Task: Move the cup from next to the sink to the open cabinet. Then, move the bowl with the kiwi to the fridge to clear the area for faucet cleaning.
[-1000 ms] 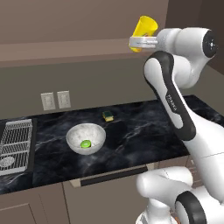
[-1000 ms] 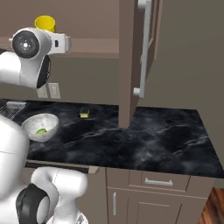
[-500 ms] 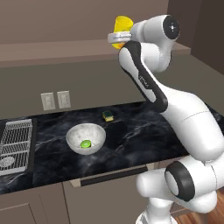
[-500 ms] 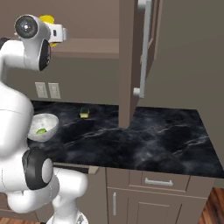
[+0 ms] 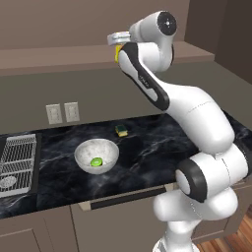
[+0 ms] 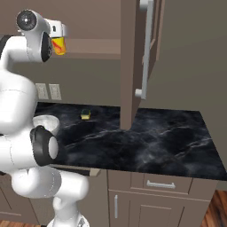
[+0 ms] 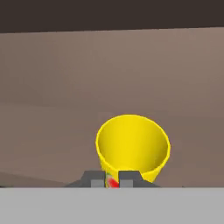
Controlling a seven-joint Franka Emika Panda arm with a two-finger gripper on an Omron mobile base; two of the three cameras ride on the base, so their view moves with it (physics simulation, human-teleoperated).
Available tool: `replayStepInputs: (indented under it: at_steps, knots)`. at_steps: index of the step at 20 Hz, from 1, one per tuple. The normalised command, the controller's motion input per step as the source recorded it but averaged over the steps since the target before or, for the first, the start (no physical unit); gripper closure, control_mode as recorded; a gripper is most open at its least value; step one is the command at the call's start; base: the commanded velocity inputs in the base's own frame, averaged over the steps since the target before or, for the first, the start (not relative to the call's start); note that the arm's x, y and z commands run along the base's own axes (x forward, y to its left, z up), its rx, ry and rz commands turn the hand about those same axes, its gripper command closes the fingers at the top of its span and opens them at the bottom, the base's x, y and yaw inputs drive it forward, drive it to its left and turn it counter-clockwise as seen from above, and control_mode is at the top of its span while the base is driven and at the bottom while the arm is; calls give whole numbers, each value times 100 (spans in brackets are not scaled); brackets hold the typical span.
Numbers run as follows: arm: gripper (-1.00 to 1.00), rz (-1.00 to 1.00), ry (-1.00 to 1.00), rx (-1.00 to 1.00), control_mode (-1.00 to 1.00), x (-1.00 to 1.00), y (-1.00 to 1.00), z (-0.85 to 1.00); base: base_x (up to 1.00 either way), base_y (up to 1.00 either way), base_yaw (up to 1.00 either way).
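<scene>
Pincer (image 7: 108, 179) pinches the yellow cup (image 7: 132, 146) by its near wall, raised at the open cabinet's shelf board (image 5: 59, 55). Well below the cup, the bowl (image 5: 96, 155) with kiwi (image 5: 96, 161) sits on the bench (image 5: 147, 142).

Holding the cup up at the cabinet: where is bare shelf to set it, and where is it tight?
The shelf board ahead of the cup is bare all along. On the counter, free patches lie right of the sponge and beyond the cabinet door. It is tight around the bowl beside the sink.
</scene>
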Motion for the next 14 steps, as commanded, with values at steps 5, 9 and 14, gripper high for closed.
replayStepInputs:
  at_steps: [5, 9, 14]
  knots:
    - [100, 0, 0, 0, -100, 57, 0, -16, 0, 0, 0]
    - [100, 0, 0, 0, -100, 61, 0, 0, 0, 0, 0]
    - [-100, 0, -9, 0, -100, 8, 2, -3, 0, 0, 0]
